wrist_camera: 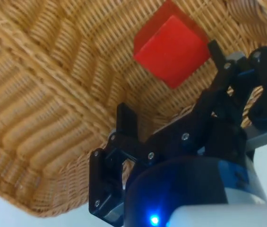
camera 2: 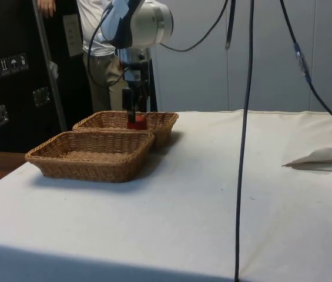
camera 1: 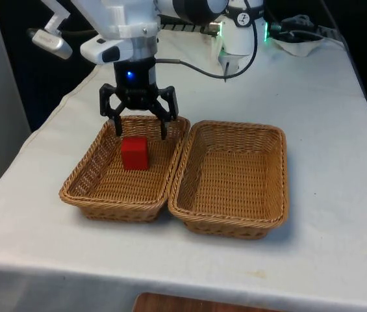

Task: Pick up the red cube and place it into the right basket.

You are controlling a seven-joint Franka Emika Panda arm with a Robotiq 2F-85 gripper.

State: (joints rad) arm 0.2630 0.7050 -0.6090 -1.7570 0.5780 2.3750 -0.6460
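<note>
Front view: the black two-finger gripper (camera 1: pixel 140 129) hangs with its fingers spread wide over the far end of the woven wicker basket on the front view's left (camera 1: pixel 82 185); the small red cube (camera 1: pixel 134 153) sits on that basket's floor just below and a little nearer the camera than the fingertips, untouched. Beside it, rim against rim, stands a second woven wicker basket on the front view's right (camera 1: pixel 274 195); both rest on the white-clothed table (camera 1: pixel 326 117).

Wrist view shows the red cube (wrist_camera: pixel 171 49) lying ahead of the parted fingers (wrist_camera: pixel 126 120), not between them; side view places the gripper (camera 2: pixel 136 114) right above the cube (camera 2: pixel 137 123), with a person (camera 2: pixel 98 53) standing behind.

We take this for a lab: cloth-draped table (camera 2: pixel 213 200), hanging cables (camera 2: pixel 245 117), dark cabinets (camera 2: pixel 7 70), black curtains (camera 1: pixel 40 71).
</note>
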